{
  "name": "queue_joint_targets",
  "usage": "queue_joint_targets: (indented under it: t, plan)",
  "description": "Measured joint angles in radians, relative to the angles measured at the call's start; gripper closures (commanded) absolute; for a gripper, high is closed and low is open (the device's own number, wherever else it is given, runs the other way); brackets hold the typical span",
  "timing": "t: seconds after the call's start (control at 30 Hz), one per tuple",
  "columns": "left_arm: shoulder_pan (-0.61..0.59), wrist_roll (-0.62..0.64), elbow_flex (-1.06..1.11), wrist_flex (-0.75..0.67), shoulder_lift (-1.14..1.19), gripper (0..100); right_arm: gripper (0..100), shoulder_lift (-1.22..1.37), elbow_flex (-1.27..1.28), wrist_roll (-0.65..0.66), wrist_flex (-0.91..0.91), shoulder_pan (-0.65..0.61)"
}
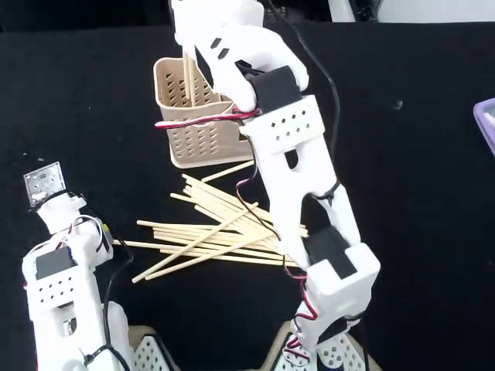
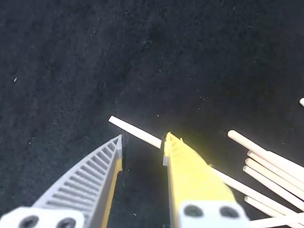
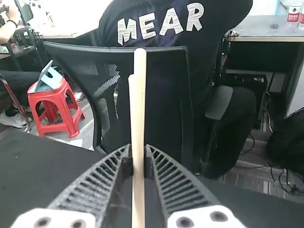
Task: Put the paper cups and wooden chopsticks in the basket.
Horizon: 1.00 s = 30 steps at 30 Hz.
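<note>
Camera positions
High view looked down on the desk; left wrist, close above, shared its chopsticks; right faced outward.

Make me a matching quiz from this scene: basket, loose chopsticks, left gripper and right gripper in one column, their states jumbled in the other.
1 basket
2 loose chopsticks
3 left gripper
4 right gripper

A open over one chopstick
B piled on the black table
C beige, standing upright
D shut on a pair of chopsticks

Pairs: 1-C, 2-B, 3-A, 4-D
</note>
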Motion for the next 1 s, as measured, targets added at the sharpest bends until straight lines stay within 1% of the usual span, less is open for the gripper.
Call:
queue_joint_targets:
  t: [0.1,0.2,0.27,0.53,0.7,0.77,0.83,0.93,1.0]
  plan:
    - [0.0,0.0,0.0,0.0,0.0,86,97.0,0.0,0.0,0.0,0.026,0.0]
    - [0.0,0.0,0.0,0.0,0.0,86,88.5,0.0,0.0,0.0,0.081,-0.014]
    - [0.0,0.0,0.0,0.0,0.0,86,84.8,0.0,-0.002,0.0,0.117,-0.034]
    - [0.0,0.0,0.0,0.0,0.0,86,84.3,0.0,-0.038,0.0,0.203,-0.044]
    - [0.0,0.0,0.0,0.0,0.0,86,84.3,-0.074,-0.109,0.003,0.315,-0.044]
    - [0.0,0.0,0.0,0.0,0.0,86,84.3,-0.127,-0.127,0.043,0.388,-0.044]
    - [0.0,0.0,0.0,0.0,0.0,86,84.3,-0.186,-0.129,0.112,0.493,-0.044]
    - [0.0,0.0,0.0,0.0,0.0,86,84.3,-0.25,-0.126,0.238,0.709,-0.044]
    - [0.0,0.0,0.0,0.0,0.0,86,84.3,-0.269,-0.1,0.298,0.856,-0.044]
